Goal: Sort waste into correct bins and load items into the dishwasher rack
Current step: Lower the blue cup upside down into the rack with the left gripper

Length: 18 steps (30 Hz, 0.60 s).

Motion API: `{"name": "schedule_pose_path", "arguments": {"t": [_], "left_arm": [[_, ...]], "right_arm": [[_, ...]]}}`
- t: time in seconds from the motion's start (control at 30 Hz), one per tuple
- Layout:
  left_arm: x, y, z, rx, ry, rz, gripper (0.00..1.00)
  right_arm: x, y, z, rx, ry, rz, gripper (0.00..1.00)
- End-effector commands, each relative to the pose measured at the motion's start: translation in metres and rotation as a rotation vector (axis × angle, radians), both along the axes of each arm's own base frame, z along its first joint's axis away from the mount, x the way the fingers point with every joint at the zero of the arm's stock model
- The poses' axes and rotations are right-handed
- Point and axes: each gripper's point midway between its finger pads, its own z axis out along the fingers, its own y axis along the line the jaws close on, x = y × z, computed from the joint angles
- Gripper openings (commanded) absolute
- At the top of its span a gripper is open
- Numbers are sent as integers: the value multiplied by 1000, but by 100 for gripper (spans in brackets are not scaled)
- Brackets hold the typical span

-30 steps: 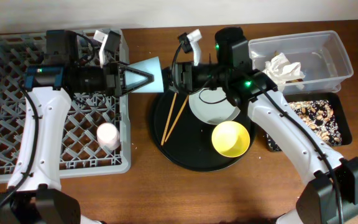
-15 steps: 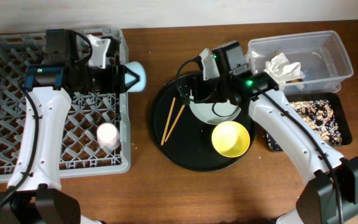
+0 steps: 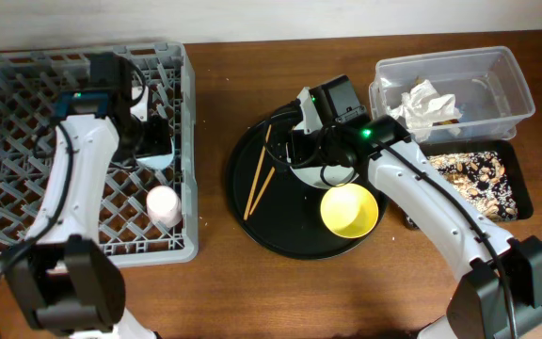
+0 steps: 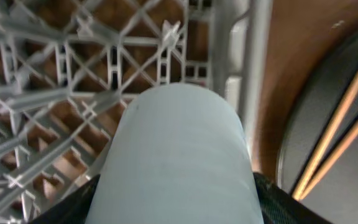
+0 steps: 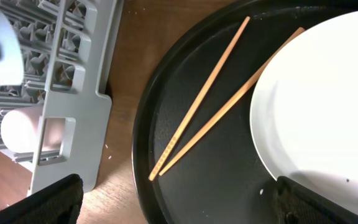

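Observation:
My left gripper point(image 3: 155, 141) is shut on the small blue cup point(image 3: 160, 156), holding it over the right side of the grey dishwasher rack point(image 3: 26, 188). The lower middle of the left wrist view is filled by the cup point(image 4: 179, 155), with the rack's pegs point(image 4: 55, 74) below it. A pink cup point(image 3: 165, 204) stands in the rack. My right gripper point(image 3: 301, 155) hangs open above the round black tray point(image 3: 280, 231), with nothing between its fingers point(image 5: 48, 202). Beneath it lie two chopsticks point(image 5: 210, 99) beside the pale plate point(image 5: 328, 106). The yellow bowl point(image 3: 349, 209) sits on the tray's front.
At the back right a clear tub point(image 3: 502, 80) holds a crumpled white napkin point(image 3: 429, 102). In front of it, a shallow black tray point(image 3: 483, 184) holds brownish scraps. A strip of bare brown table point(image 3: 213, 141) separates the rack from the round tray.
My left arm has carried the blue cup leftward, from above the table gap to over the rack. My right gripper has opened wide and swung down over the chopsticks and plate.

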Motion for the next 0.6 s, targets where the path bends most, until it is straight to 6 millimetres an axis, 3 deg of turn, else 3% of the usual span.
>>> {"name": "schedule_pose_path", "arguments": {"t": [0.0,0.5,0.57], "left_arm": [[-3,5,-16,30,59,30,65],[-10,8,-30,47,122,32,66],[-10,8,-31,47,123,31,80]], "right_arm": [[-1,-2,-8,-28,5,8,98],[-4,-3,-10,-33,17,8,98],[-4,-3,-10,-34,19,8,98]]}}
